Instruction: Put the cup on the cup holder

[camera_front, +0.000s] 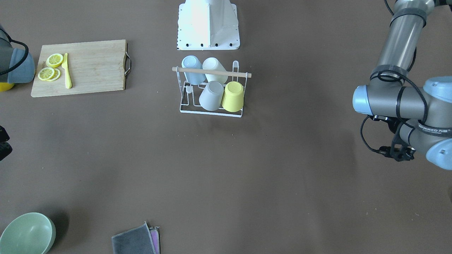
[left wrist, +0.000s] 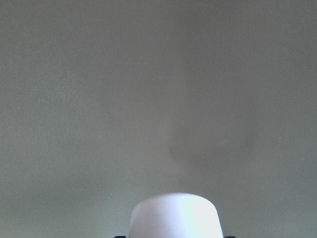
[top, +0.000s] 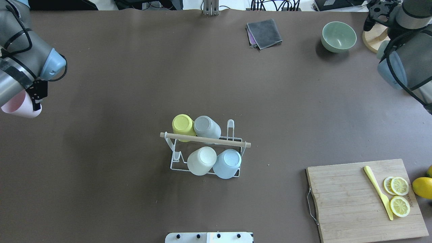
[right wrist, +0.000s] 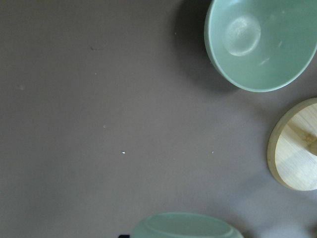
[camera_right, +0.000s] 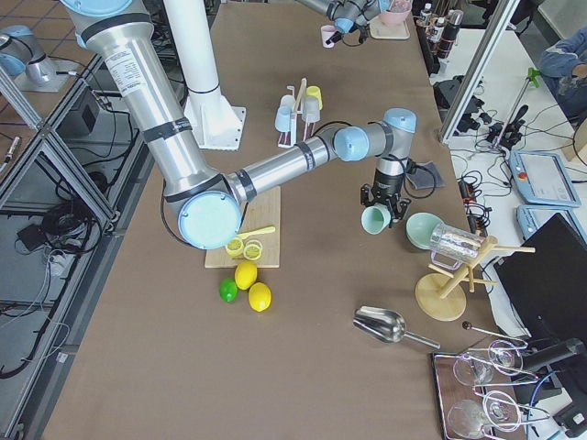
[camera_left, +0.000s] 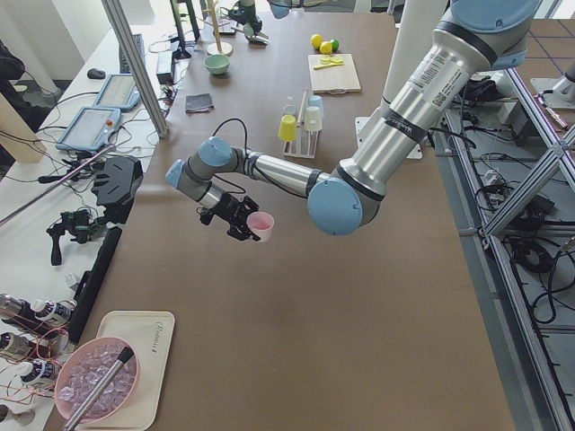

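The cup holder (top: 206, 140), a white wire rack with a wooden rod handle, stands mid-table and also shows in the front view (camera_front: 212, 72). It carries several upturned cups: yellow (top: 182, 125), grey (top: 206, 127), white (top: 201, 160) and blue (top: 227, 163). My left gripper (top: 32, 101) is shut on a pink cup (top: 15, 107) above the table's left edge, far from the rack; the cup also shows in the left wrist view (left wrist: 174, 215). My right gripper (camera_right: 381, 203) is shut on a green cup (right wrist: 183, 225) near the far right.
A green bowl (top: 338, 36) and a round wooden stand base (right wrist: 294, 148) lie close to my right gripper. A grey cloth (top: 265, 33) lies at the far edge. A cutting board (top: 347, 202) with lemon slices and a yellow knife lies near right.
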